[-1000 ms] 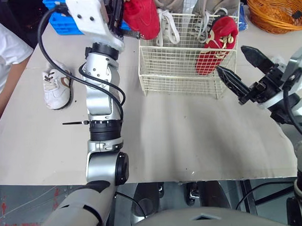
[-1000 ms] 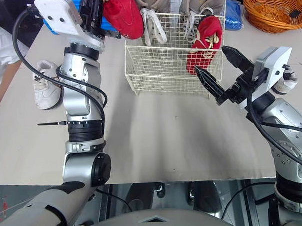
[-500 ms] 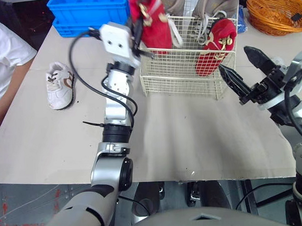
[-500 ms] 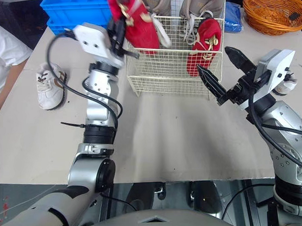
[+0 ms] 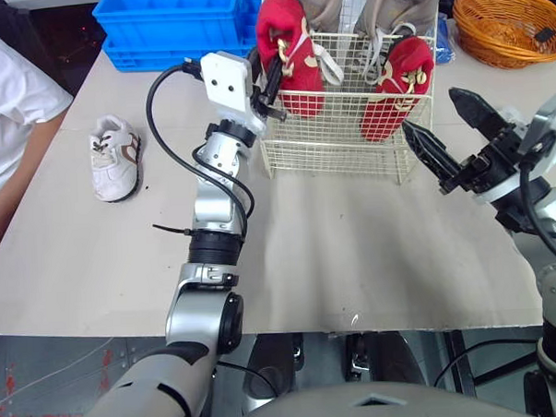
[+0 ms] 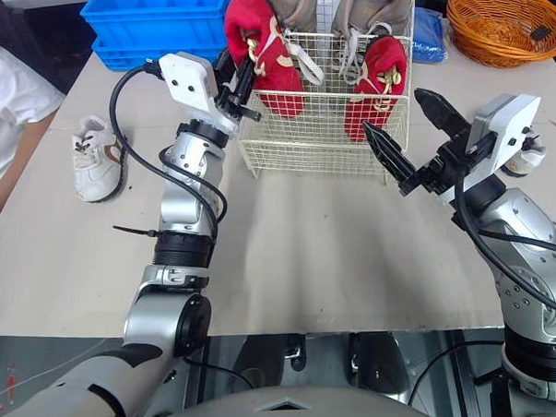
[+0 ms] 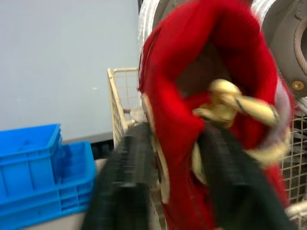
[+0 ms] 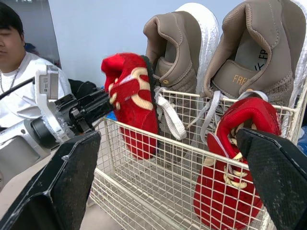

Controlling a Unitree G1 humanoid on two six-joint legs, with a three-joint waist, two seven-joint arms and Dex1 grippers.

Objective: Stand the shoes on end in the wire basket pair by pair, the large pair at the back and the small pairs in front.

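The wire basket (image 5: pixel 335 143) stands at the table's far middle. Two large tan shoes (image 8: pixel 178 57) (image 8: pixel 261 52) stand on end at its back. A red shoe (image 5: pixel 399 83) stands on end in the front right corner. My left gripper (image 5: pixel 270 75) reaches over the basket's left wall, opening to let go of the second red shoe (image 5: pixel 287 51), which stands heel up inside the front left corner. My right gripper (image 5: pixel 431 109) hovers open just right of the basket, holding nothing. A small white shoe (image 5: pixel 112 158) lies on the table to the left.
A blue crate (image 5: pixel 173 24) sits behind my left arm and an orange woven basket (image 5: pixel 510 18) at the far right. A person in a white shirt (image 5: pixel 11 109) stands at the table's left edge. A black cable tie (image 5: pixel 168 229) sticks out from my left arm.
My left arm swung right and down, carrying the red shoe from above the basket's left edge into its front left corner. The right gripper stayed still.
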